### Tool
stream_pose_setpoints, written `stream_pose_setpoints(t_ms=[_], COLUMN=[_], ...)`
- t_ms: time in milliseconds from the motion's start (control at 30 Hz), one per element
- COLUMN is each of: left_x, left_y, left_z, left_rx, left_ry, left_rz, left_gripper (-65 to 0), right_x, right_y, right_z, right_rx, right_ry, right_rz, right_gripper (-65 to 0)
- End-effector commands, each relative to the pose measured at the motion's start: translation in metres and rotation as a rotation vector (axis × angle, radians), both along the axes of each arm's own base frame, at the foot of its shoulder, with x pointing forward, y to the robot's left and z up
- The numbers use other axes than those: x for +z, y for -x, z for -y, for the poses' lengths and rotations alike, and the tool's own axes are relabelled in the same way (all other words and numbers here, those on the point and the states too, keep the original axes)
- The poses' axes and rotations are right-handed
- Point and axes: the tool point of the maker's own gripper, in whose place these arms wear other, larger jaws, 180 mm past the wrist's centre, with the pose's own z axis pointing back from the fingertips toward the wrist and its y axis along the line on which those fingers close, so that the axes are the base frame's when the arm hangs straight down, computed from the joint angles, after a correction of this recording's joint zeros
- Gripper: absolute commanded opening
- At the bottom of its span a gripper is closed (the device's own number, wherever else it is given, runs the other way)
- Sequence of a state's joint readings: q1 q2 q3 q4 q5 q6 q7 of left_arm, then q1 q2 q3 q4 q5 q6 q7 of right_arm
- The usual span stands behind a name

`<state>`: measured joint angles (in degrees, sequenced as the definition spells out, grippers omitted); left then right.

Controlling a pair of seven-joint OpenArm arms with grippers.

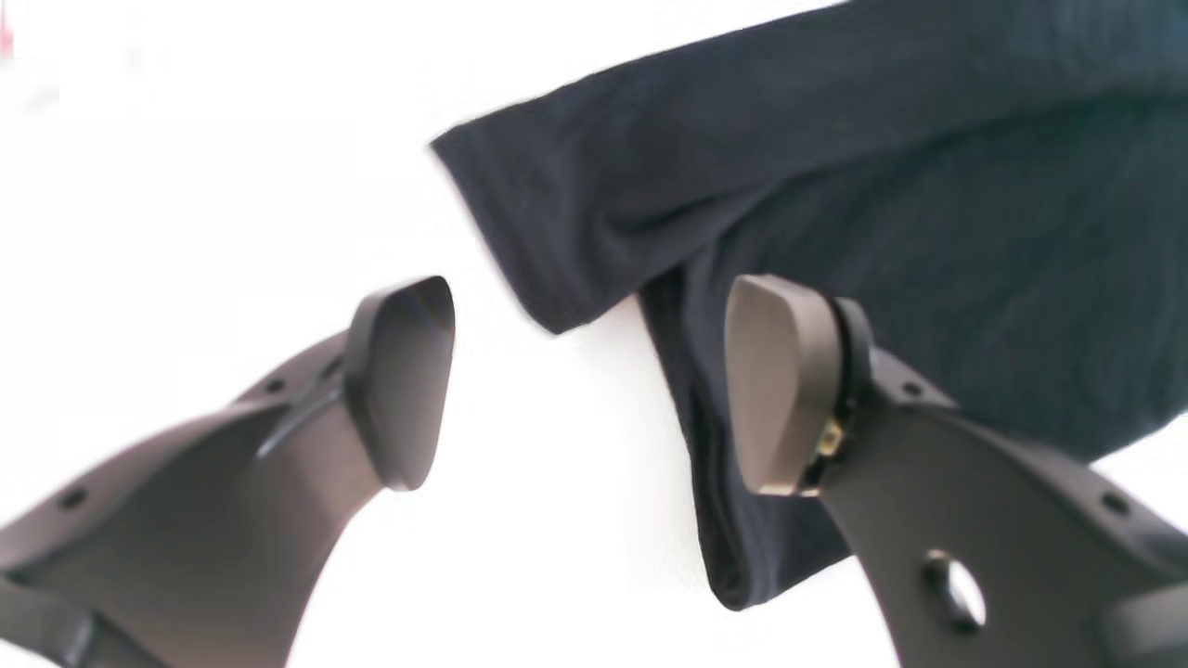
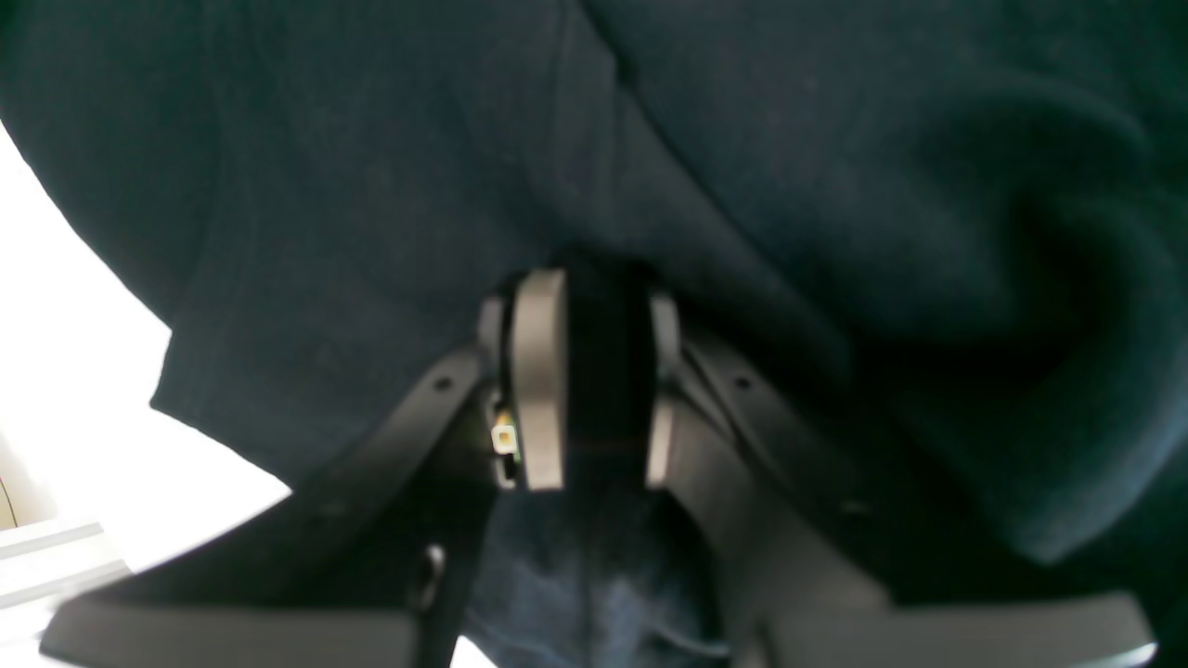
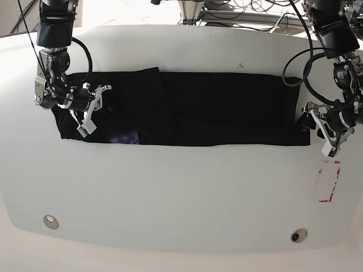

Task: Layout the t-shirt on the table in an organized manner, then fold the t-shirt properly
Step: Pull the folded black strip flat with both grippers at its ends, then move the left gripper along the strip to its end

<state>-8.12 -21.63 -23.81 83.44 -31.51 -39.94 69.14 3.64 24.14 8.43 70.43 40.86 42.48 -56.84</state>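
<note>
- Glossy white counter [image 3: 181,192]; red-outlined mark [image 3: 329,181] at 4 o'clock.
- Black t-shirt [image 3: 227,113] lies as a long band across the counter's centre.
- Left fingers [image 1: 594,380] spread apart, empty, beside the cloth.
- Right fingers [image 2: 594,380] pinch the t-shirt.

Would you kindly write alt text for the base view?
A black t-shirt lies folded into a long band across a white table. The right gripper pinches its one end; the left gripper stands open at the other.

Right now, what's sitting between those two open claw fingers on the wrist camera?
In the left wrist view, the open left gripper frames mostly bare white table, plus a folded corner of the black t-shirt by the right-hand finger. It grips nothing.
</note>
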Motion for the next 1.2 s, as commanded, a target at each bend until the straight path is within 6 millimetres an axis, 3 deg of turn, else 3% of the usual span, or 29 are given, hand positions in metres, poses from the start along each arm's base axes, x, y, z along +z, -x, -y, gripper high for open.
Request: stream_pose_setpoints(t_ms=[0, 400, 1167], left_x=[0.003, -0.034, -0.059], left_y=[-0.006, 0.007, 0.007], left_z=[-0.007, -0.013, 0.046], left_rx=[0.038, 0.177, 0.139], left_ry=[0.079, 0.334, 0.508], left_rz=[0.022, -0.05, -0.101], left_gripper=[-21.7, -21.7, -21.7], right_x=[-0.019, -0.02, -0.022], right_y=[0.02, 0.02, 0.021], right_z=[0.029, 0.028, 0.018], right_rx=[0.005, 0.005, 0.007], right_ry=[0.155, 0.152, 0.132], right_rz=[-0.117, -0.117, -0.119], right_gripper=[-51.8, -51.8, -51.8])
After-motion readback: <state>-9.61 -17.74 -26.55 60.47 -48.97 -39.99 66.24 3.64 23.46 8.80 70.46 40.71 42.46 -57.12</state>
